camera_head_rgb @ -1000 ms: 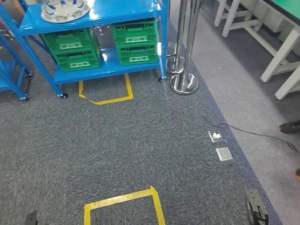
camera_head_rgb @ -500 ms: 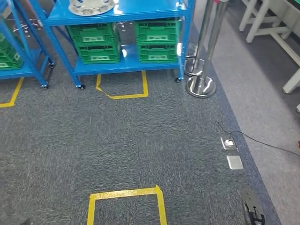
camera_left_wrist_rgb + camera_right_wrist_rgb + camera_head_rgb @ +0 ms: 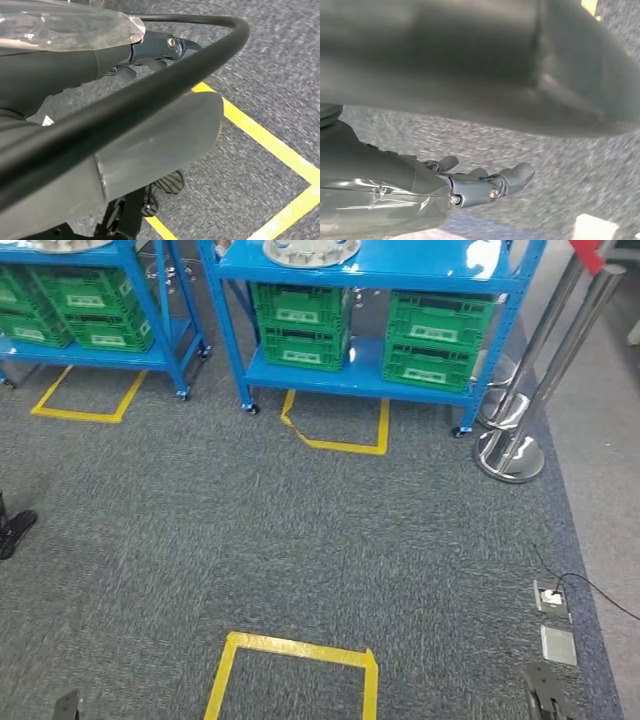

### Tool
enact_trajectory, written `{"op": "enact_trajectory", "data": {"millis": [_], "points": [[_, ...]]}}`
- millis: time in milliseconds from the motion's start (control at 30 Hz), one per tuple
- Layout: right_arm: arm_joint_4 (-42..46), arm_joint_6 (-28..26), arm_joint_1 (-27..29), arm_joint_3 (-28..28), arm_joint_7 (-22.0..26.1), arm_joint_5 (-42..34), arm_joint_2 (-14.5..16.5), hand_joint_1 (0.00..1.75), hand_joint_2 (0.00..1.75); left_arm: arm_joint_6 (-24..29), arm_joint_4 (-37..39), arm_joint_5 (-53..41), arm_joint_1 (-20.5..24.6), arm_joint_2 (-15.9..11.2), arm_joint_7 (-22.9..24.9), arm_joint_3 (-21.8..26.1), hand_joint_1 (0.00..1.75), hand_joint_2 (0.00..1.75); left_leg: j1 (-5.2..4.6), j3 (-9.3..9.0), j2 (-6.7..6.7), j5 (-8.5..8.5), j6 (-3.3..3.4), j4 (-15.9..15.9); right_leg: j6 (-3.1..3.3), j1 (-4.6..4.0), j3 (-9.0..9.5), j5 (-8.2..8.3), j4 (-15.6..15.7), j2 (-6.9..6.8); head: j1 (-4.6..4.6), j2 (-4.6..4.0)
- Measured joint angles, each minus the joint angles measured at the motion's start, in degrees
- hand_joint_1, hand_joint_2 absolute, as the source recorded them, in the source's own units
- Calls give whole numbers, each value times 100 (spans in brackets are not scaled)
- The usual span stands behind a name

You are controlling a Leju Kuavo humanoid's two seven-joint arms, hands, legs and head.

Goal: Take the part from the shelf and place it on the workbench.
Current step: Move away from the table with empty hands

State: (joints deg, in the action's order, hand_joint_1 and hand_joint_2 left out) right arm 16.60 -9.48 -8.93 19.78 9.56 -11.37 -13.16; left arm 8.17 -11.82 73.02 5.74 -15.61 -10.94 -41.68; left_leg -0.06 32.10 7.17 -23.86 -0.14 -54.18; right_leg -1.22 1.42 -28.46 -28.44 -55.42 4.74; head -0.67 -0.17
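Standing beside the blue shelf (image 3: 362, 265): steel posts (image 3: 521, 390); lying on it, the round part (image 3: 311, 250). Hanging over grey carpet (image 3: 302, 540) with fingers extended, holding nothing: right hand (image 3: 486, 187). Left hand (image 3: 158, 50): holding nothing

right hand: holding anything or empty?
Empty. In the right wrist view the right hand hangs above the carpet, its fingers stretched out with nothing between them.

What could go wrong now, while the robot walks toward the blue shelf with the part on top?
1. The floor socket and its black cable lie on the carpet at the right; a foot drifting there might trip.
2. The steel posts stand close beside the shelf; a swinging right hand might strike them.
3. The round part sits near the shelf's front edge; a bump might dislodge it.
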Motion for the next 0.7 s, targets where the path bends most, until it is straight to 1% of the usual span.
{"op": "enact_trajectory", "data": {"millis": [33,67,100,133,167,200,233,267,300,333,367,400,433,467,500,600,633,700], "points": [[-7,14,-3,-2,21,-16,3,0,0,0,0,2,-8,-1,-4,0,0,0,5,25,69,14,-36,-8,26,-9,6,-1,29,-38,6,0],[-9,35,-15,-8,49,-41,9,0,0,-1,0,4,-27,-4,-8,0,0,0,15,41,94,18,-70,-9,65,-10,30,11,36,-101,10,0],[-11,60,-27,-21,81,-74,14,0,0,-3,0,4,-44,-8,-13,0,0,0,14,66,15,-22,-98,-63,107,-10,58,26,60,-159,19,0],[-14,83,-37,-39,110,-104,18,0,0,-5,0,3,-48,-11,-17,0,0,0,11,137,-129,-119,-126,-218,146,-7,83,47,84,-214,47,0],[-16,105,-43,-57,127,-123,22,0,0,-7,0,1,-38,-14,-20,0,0,0,11,269,-317,-276,-151,-494,175,-9,103,64,102,-268,85,0],[-21,119,-39,-74,134,-134,22,0,0,-9,0,-1,-22,-14,-21,0,0,0,14,458,-497,-470,-176,-886,190,-20,96,71,107,-319,127,0],[-27,130,-29,-86,139,-139,22,0,0,-9,0,-2,-8,-10,-21,0,0,0,26,672,-591,-647,-200,-1312,199,-29,88,73,106,-372,164,0],[-33,137,-21,-98,139,-144,22,0,0,-10,0,-3,-4,-4,-21,0,0,0,41,845,-639,-751,-218,-1647,201,-35,83,71,106,-420,183,0],[-39,142,-16,-110,140,-149,24,0,0,-10,0,-3,-7,4,-21,0,0,0,57,924,-658,-749,-231,-1790,201,-37,82,66,106,-460,197,0],[-44,148,-16,-121,141,-154,26,0,0,-11,0,-2,-9,10,-21,0,0,0,72,876,-667,-637,-237,-1691,198,-37,88,60,106,-490,212,0],[-47,152,-18,-130,143,-160,30,0,0,-11,0,-1,-12,10,-21,0,0,0,83,707,-674,-443,-234,-1356,190,-34,100,52,106,-512,226,0],[-50,160,-21,-134,144,-163,34,0,0,-11,0,-1,-12,4,-21,0,0,0,90,469,-687,-239,-223,-895,177,-33,112,41,106,-529,244,0],[-51,166,-24,-136,145,-165,39,0,0,-11,0,0,-7,-4,-21,0,0,0,81,257,-700,-95,-204,-479,153,-40,118,26,102,-541,265,0],[-52,172,-27,-137,146,-167,45,0,0,-13,0,0,-4,-12,-21,0,0,0,70,109,-709,-12,-179,-179,130,-48,120,12,102,-549,274,0],[-54,178,-30,-139,146,-167,50,0,0,-14,0,0,-2,-14,-21,0,0,0,65,35,-715,7,-169,-24,140,-64,106,-22,95,-553,271,0],[-59,183,-36,-148,148,-168,67,0,0,-18,0,3,-9,-14,-21,0,0,0,57,-6,-706,-17,-171,25,232,-83,93,-76,96,-557,202,0],[-60,183,-39,-153,149,-168,74,0,0,-19,0,3,-10,-17,-21,1,0,0,48,-14,-705,-24,-160,24,223,-77,108,-63,111,-557,181,0],[-61,183,-43,-167,153,-179,84,0,0,-19,0,3,-10,-23,-21,1,0,0,34,-14,-704,-38,-125,13,159,-64,130,-43,152,-555,152,0]]}}
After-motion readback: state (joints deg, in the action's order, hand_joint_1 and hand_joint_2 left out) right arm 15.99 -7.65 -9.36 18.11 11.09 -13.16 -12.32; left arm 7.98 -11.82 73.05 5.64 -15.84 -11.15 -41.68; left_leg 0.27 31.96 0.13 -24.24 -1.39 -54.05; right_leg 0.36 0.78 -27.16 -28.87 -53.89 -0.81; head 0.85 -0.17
